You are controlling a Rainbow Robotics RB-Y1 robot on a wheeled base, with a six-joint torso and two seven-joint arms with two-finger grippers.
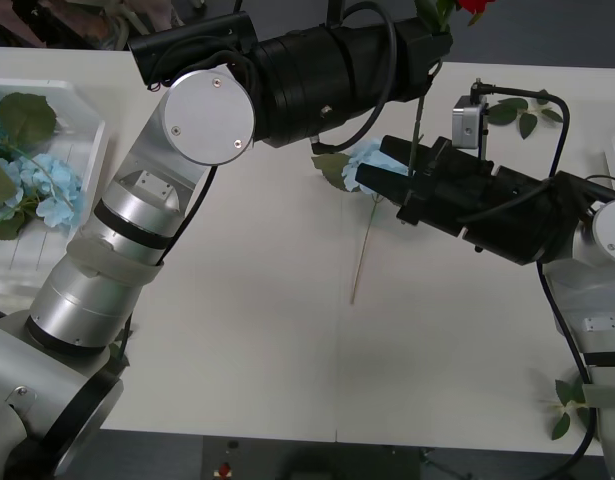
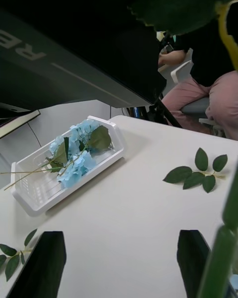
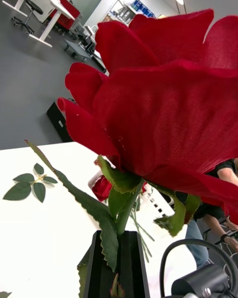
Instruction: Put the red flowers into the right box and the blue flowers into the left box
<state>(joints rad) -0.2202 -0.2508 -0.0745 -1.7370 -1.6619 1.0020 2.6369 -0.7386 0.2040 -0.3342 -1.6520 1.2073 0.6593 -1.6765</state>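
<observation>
My left jaws [image 3: 116, 263] are clenched on a red rose [image 3: 158, 99] stem, held high over the tabletop [image 1: 247, 330]. My right jaws [image 2: 121, 263] are spread wide around that stem, not closed. Risk: a crooked handover snags leaves and drops the rose short of the right box.

You see black forearms with looping black cables, silver ribbed upper arm segments, a round grey screwed joint cap [image 1: 209, 116].

Bare table [image 1: 237, 340] nr front edge, both arms crossing centre, blue flower [image 1: 367, 160] under them.
</observation>
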